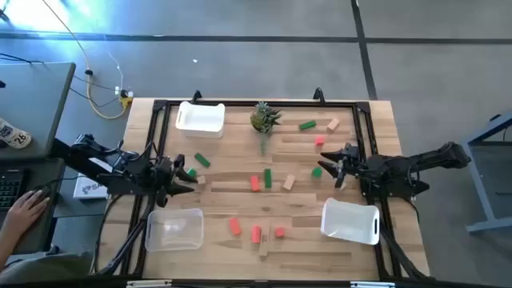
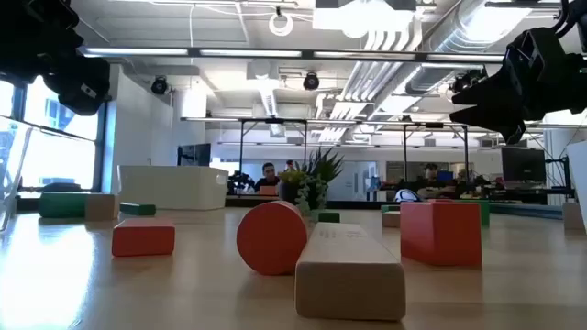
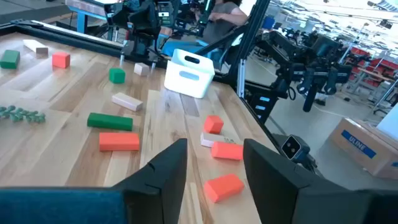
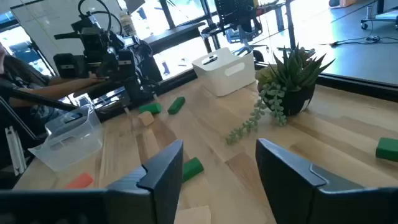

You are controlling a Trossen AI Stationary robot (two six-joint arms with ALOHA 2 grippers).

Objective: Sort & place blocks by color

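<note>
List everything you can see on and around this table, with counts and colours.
red-orange blocks: about five, mostly centre and near edge
green blocks: about five, scattered left, centre and right
tan blocks: at least four, scattered
white bins: two, far left corner and near right corner
clear bin: one, near left corner
potted plant: one, green, far middle
table: one, light wood
person's hand: one, off the table's left
left gripper: dark, open, left side
right gripper: dark, open, right side
</note>
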